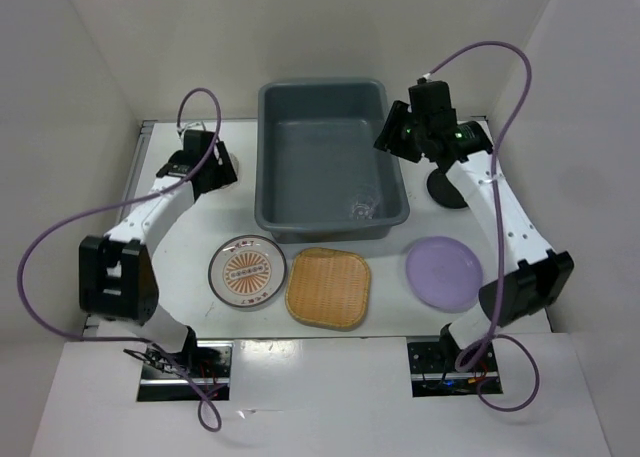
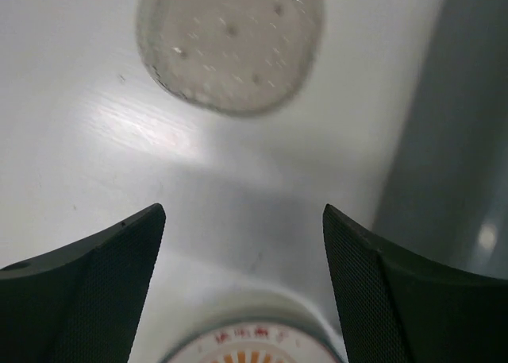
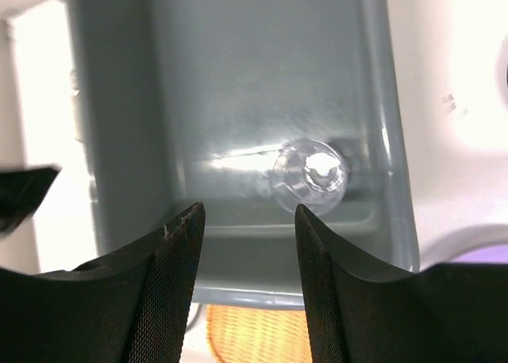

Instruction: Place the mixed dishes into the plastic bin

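The grey-blue plastic bin stands at the back middle. The clear glass cup lies in its near right corner, also in the right wrist view. My right gripper hangs open and empty over the bin's right rim. My left gripper is open and empty left of the bin, low over the table. The small beige dish lies ahead of it. The sunburst plate, bamboo tray and lilac plate lie in a row in front. The small black dish is partly behind the right arm.
White walls close in the table at the back and both sides. The bin's wall is close on the right of my left gripper. The sunburst plate's rim shows at the bottom of the left wrist view. Purple cables loop above both arms.
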Robot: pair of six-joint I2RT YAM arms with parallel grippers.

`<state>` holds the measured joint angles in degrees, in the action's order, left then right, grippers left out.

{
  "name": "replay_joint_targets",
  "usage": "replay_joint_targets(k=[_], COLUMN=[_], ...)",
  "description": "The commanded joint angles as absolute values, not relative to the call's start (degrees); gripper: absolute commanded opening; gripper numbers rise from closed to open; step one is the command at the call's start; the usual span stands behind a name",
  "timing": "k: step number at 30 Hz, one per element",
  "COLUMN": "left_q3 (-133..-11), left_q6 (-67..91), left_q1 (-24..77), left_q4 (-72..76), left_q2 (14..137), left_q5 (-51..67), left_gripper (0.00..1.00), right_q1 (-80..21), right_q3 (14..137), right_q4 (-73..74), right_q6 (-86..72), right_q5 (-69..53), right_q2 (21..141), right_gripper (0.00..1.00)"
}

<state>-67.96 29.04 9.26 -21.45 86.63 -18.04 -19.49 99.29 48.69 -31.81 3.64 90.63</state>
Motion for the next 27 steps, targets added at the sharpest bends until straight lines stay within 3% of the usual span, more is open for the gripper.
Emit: replay_joint_targets(k=[1, 10, 19, 27], left_q3=[-72.9, -73.0, -64.0, -58.8], left_q6=[32.2, 38.4, 33.1, 30.8], left_q1=[0.9, -9.5, -9.5, -7.7], left_q4=[-16.6, -11.3, -25.8, -37.3], left_q2=[95.3, 102.0, 81.2, 73.8], left_q5=[-15.6, -5.0, -2.3, 5.6], left_gripper=[0.87, 0.79, 0.80, 0.80], right_q1=[-19.8, -15.2, -9.7, -2.8], right_q3=[96.3, 87.1, 81.7, 82.4], right_q4=[45.9, 45.4, 45.4, 43.2], right_q6=[-31.0, -29.9, -27.1, -25.4], right_q5=[2.6, 0.2, 2.0, 2.0], right_q2=[86.5, 80.9, 80.2, 82.5], right_gripper=[0.55, 0.56, 0.60, 0.61])
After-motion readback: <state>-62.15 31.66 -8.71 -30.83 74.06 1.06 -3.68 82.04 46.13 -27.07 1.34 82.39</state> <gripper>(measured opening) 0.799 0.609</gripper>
